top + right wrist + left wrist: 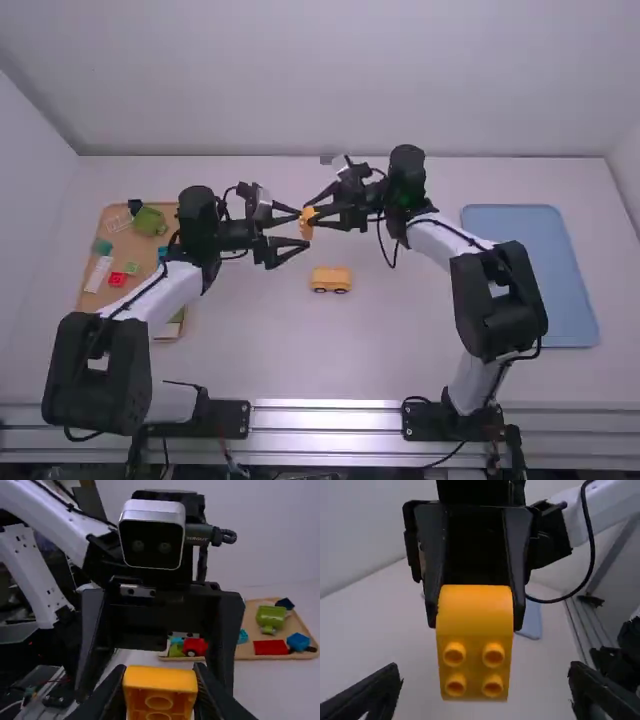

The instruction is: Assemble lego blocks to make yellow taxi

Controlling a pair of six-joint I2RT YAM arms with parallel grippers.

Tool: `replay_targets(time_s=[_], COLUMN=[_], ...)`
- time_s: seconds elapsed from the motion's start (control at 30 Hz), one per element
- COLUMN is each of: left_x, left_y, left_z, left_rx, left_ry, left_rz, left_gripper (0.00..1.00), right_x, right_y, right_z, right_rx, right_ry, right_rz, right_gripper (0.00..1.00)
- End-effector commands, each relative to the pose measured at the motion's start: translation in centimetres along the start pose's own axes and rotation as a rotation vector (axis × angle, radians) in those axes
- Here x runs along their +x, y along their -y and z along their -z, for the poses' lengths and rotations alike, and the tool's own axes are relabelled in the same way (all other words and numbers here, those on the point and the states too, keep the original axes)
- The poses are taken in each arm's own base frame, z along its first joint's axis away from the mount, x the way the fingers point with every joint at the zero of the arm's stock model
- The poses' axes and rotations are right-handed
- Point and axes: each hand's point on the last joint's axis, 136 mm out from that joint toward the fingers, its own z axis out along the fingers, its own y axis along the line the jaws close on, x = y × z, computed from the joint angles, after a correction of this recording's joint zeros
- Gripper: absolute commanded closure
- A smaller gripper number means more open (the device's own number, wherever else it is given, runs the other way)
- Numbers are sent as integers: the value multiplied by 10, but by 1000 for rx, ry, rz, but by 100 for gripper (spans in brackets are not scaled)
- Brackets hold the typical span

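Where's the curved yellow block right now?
The curved yellow block is clamped in the right gripper, near the high view's middle, beyond the yellow wheeled base, facing the open left gripper.

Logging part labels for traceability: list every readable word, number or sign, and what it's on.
Dark plug beside left wrist camera: light lettering, too small and blurred to read.
Yellow block: none seen.
Wheeled yellow piece: none seen.
Nothing I can quote.
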Motion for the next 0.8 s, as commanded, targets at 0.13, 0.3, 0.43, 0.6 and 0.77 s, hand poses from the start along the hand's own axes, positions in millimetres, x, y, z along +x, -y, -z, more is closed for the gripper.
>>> replay_targets(time_s=[0.13,0.3,0.43,0.6,0.77], left_x=[3,3,3,3,3], left_y=[3,3,6,3,3], left_z=[-1,-1,-6,-11,-11], left_rx=[15,16,25,-4,-2], left_ry=[-3,-3,-6,-8,-8], left_rz=[-8,-8,-14,-21,-21], left_gripper=[36,39,41,44,60], right_x=[-11,-11,-11,-11,-11], right_y=[-1,1,0,-1,-1], right_z=[1,1,-2,-4,-3], right_rx=[-11,-1,-6,-11,-10], right_ry=[-2,0,-1,-1,-1], right_rz=[59,58,59,61,60], right_gripper=[83,84,84,84,85])
